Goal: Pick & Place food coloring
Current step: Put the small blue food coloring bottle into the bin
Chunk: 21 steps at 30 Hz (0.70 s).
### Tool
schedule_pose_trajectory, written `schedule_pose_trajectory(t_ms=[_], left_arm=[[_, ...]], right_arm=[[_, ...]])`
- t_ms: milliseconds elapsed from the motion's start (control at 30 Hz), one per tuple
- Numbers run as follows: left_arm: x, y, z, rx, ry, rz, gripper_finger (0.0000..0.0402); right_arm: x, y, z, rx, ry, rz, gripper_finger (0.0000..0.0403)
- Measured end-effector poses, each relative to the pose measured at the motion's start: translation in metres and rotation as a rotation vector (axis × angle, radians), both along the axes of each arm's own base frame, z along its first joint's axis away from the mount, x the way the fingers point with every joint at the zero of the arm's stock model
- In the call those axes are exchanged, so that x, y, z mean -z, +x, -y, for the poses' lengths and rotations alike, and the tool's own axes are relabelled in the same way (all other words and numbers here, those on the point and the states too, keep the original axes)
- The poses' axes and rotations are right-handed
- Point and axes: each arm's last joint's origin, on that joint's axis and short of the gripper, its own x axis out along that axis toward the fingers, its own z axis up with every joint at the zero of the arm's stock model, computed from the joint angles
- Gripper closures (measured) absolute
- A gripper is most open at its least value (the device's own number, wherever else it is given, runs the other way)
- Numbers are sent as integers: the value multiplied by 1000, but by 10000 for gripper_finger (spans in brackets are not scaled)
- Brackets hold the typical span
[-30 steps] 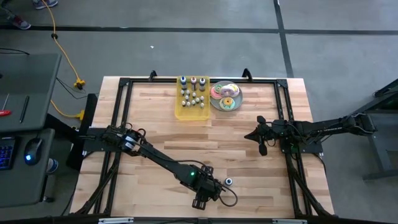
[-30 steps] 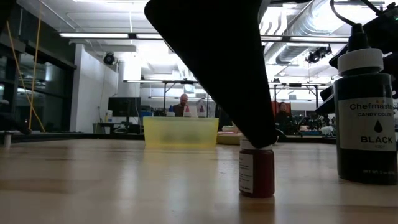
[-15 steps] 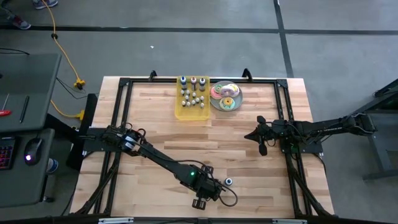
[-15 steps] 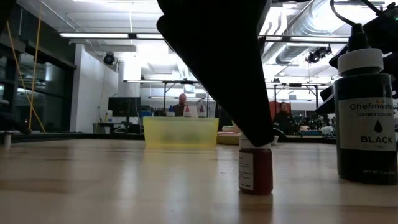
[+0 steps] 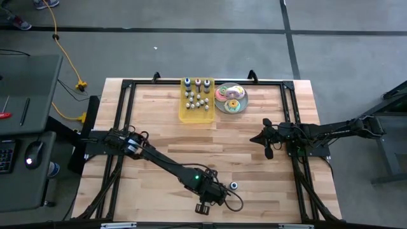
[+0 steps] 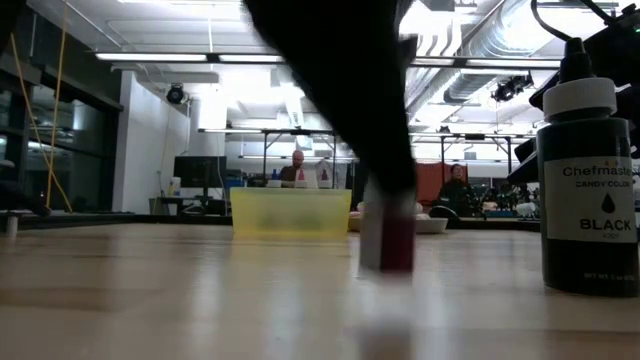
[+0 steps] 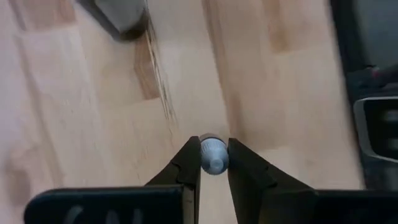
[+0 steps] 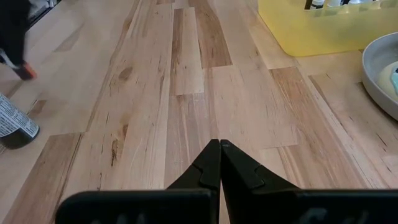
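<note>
A small red food coloring bottle (image 6: 392, 243) with a white cap hangs just above the wooden table near its near edge. My left gripper (image 7: 213, 157) is shut on it and hides it in the high view, where my left gripper (image 5: 204, 205) sits low and centre. A taller black food coloring bottle (image 6: 586, 190) stands on its base just right of it. Several more small bottles stand in the yellow tray (image 5: 188, 115) at the far edge. My right gripper (image 8: 219, 147) is shut on nothing and waits at the table's right. My left gripper pinches the red bottle's white cap (image 7: 213, 148) between its two fingers (image 7: 189, 167), one on each side. The fingers come steeply from above, pointing down. The bottle hangs roughly upright below them, its base clear of the table.
A round plate of doughnuts (image 5: 230, 98) sits right of the yellow tray. A black metal frame (image 5: 124, 121) runs along the table's edges. Bare wood lies between the near edge and the tray. People sit in the room beyond the table.
My left gripper has taken hold of the red bottle by its cap and raised it. The bottle stood on the table a second ago; now it hangs clear of the wood, a little to the left in the low view.
</note>
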Motion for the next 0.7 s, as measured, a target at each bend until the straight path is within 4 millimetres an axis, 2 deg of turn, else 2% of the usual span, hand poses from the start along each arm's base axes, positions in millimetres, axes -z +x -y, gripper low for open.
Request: schedule_pose_trajectory(t_ms=[300,500,600,700], left_arm=[[-60,-4,-8,-125,20,-32,356],[-93,-10,-10,-185,-2,-31,357],[-101,-15,-16,-299,-46,-51,357],[-111,-21,-28,-499,-97,-101,357]], right_arm=[[0,0,0,0,0,0,402],[0,0,0,0,0,0,402],[0,0,0,0,0,-1,402],[0,0,0,0,0,-1,402]])
